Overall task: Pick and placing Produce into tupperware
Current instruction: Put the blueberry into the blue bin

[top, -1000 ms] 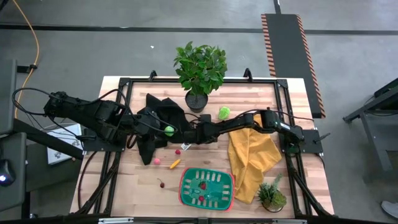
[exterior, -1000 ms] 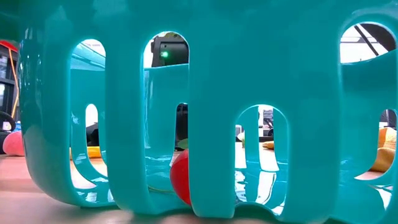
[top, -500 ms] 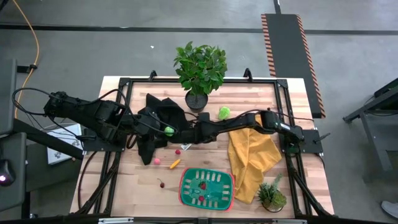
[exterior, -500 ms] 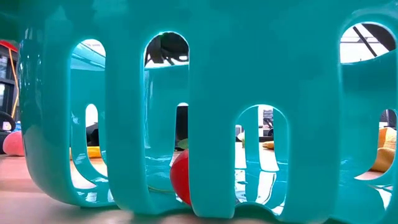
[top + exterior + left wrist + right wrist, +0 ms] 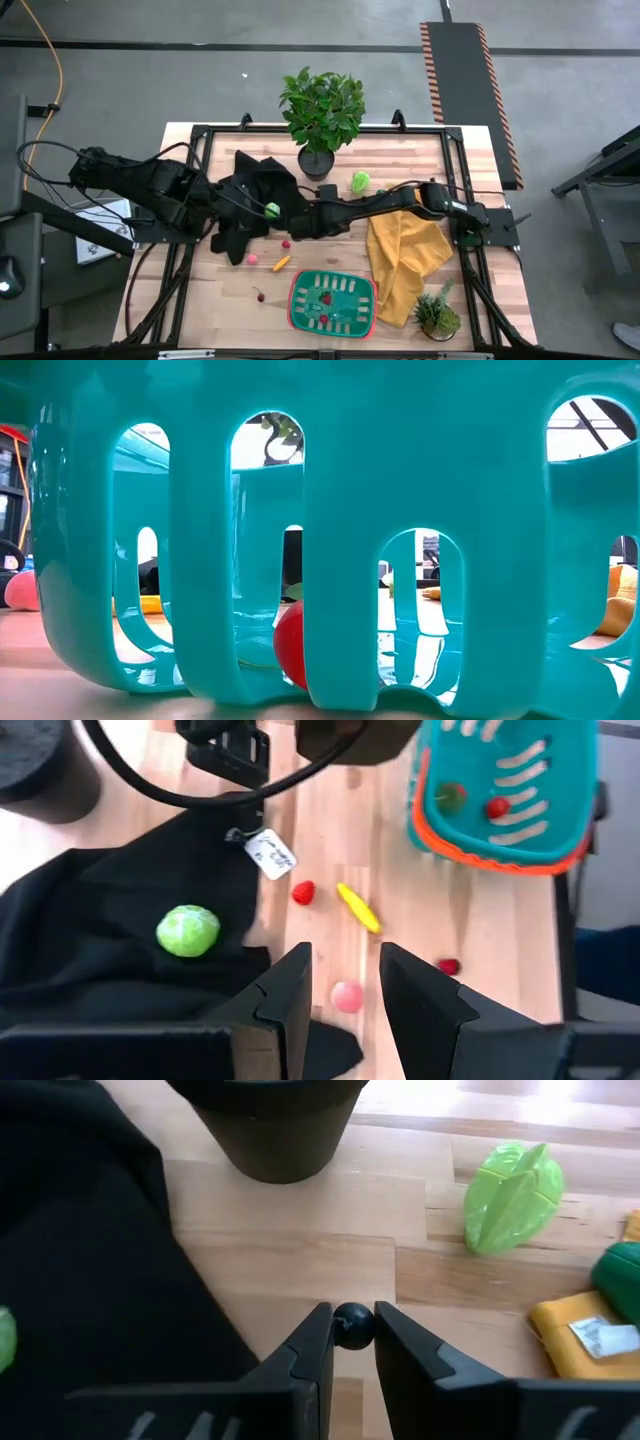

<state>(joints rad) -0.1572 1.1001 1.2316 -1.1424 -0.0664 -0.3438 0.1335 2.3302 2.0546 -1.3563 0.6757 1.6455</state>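
The tupperware [image 5: 332, 300], a green tray with a red rim, stands near the table's front edge with red bits of produce [image 5: 497, 807] in it; its wall [image 5: 480, 510] fills the low view. A lime-green ball [image 5: 271, 209] lies on a black cloth [image 5: 250, 190]. Red [image 5: 285, 243], pink [image 5: 253, 258], yellow [image 5: 282, 262] and dark red [image 5: 259, 295] bits lie on the wood. My right gripper [image 5: 296, 224] hovers at the cloth's right edge, shut on a small dark ball [image 5: 352, 1327]. My left gripper [image 5: 345, 985] hangs open over the cloth, nothing between its fingers. My right gripper pinches the small dark ball [image 5: 352, 1327] between its two fingertips [image 5: 318, 1330], at their free ends. The fingers slant down from the table's right. The ball is lifted clear of the wood.
A potted plant [image 5: 322, 115] stands at the back, a pale green leafy piece [image 5: 360, 181] to its right. A yellow cloth [image 5: 405, 255] lies at the right, a small plant [image 5: 437, 315] at the front right corner. Bare wood lies left of the tupperware.
My right gripper has risen from the table beside the black cloth and stayed shut; in the low view it has gone up out of the slot through which it showed.
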